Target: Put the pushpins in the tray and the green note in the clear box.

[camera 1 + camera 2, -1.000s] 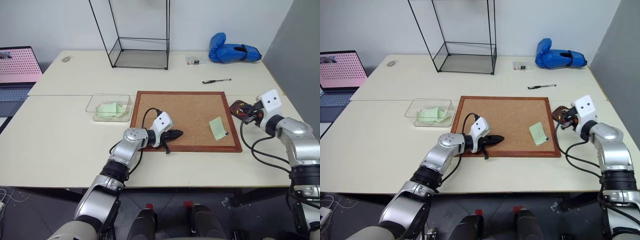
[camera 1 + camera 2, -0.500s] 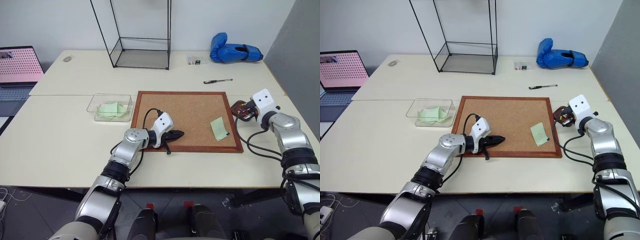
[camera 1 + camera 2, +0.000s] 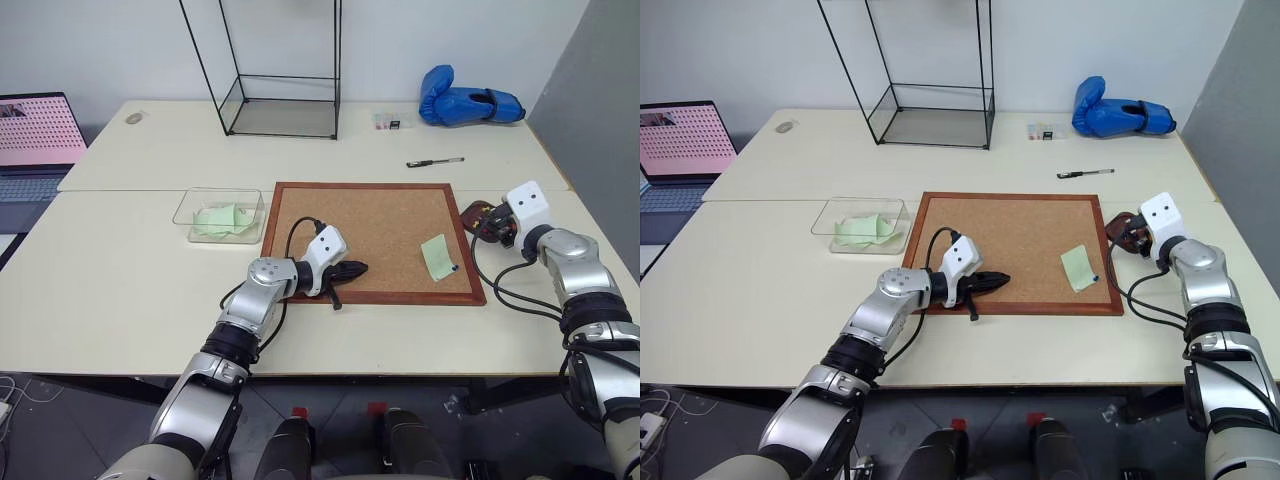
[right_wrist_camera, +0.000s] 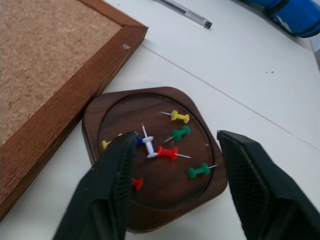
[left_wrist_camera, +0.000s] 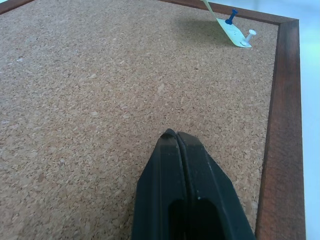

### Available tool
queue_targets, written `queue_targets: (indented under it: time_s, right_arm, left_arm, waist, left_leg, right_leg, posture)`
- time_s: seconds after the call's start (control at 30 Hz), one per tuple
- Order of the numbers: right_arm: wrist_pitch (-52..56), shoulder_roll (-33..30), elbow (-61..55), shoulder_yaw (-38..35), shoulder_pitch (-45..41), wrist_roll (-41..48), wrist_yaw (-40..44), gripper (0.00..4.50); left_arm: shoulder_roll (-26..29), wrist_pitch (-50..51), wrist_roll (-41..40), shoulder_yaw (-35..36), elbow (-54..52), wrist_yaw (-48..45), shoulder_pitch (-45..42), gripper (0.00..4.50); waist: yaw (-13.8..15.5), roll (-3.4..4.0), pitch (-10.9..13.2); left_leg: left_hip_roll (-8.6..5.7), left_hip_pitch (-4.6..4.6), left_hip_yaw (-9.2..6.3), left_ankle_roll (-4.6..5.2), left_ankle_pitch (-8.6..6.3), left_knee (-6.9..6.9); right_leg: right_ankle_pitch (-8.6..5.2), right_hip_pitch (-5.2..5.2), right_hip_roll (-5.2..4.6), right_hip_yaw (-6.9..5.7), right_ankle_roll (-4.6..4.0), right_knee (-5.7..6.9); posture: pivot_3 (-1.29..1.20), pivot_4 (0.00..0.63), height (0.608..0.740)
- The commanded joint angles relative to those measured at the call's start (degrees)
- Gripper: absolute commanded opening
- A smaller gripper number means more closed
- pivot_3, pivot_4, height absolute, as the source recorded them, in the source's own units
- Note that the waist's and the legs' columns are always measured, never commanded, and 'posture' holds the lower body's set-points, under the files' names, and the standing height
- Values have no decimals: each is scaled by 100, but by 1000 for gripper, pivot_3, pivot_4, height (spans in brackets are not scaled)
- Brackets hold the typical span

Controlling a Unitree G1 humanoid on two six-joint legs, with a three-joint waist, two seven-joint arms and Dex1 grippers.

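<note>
Right tool [image 4: 172,165], jaws apart and empty, over the dark wooden tray [image 4: 197,107]; left tool [image 5: 177,137] closed, empty. Next: blue pushpin [image 5: 230,16] pinning the pale green note [image 3: 436,256], at the tray's eight o'clock.

We see yellow, green, red and white pins scattered in the dark reddish-brown tray [image 4: 107,107], a pale green note [image 3: 436,256] held by a dark blue pushpin [image 5: 230,17] on the speckled tan corkboard [image 3: 375,225] with its reddish wood frame, and a cream surface [image 3: 110,280].
</note>
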Motion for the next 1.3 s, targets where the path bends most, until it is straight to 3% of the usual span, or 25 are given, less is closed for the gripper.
queue_targets:
  time_s: [0.03, 0.27, 0.4, 0.57, 0.83, 1.3]
  right_arm:
    - [340, -229, -1186, -456, 260, 481, 291, 2952]
    - [1547, -363, -3731, -702, 2038, 1422, 1233, 2952]
    - [2095, -275, -4714, -744, 2766, 1773, 1318, 2952]
    - [2271, -184, -5082, -586, 3110, 1802, 1280, 2952]
    - [2059, 2, -4742, -261, 2941, 1488, 1126, 2952]
    - [2018, -31, -4784, -282, 2999, 1477, 1209, 20]
  left_arm:
    - [-20, 129, 113, -203, 82, -129, 184, 0]
    - [-38, 118, 106, -178, 118, -123, 197, 0]
    - [-35, 119, 107, -173, 119, -132, 215, 0]
    - [-33, 125, 119, -182, 117, -143, 230, 0]
    - [-13, 133, 124, -169, 99, -141, 240, 0]
    - [17, 172, 118, -160, 22, -134, 291, 0]
  waist:
    - [5, 0, 0]
    - [19, 3, -5]
    - [3, 11, -9]
    - [8, 10, -9]
    - [11, 10, -10]
    - [11, 9, -10]
  left_leg:
    - [0, -1, -2, 0, 0, 0]
    - [0, -3, -4, 1, 0, 0]
    - [0, 1, -2, 1, -1, 5]
    - [2, 3, -1, 1, 0, 8]
    - [2, 2, -3, 1, -1, 7]
    - [2, 1, -4, 1, -1, 6]
  right_leg:
    - [0, 0, 0, -1, 0, 0]
    - [0, 2, 0, -4, 1, -2]
    - [1, 3, -1, 0, 3, 1]
    - [4, 5, 1, -2, 9, 1]
    - [3, 5, 1, -4, 9, -1]
    - [3, 4, 1, -5, 8, -2]
  posture:
    - [0, 150, 740]
    - [0, 150, 740]
    - [0, 150, 740]
    - [0, 150, 740]
    - [0, 150, 740]
    - [0, 150, 740]
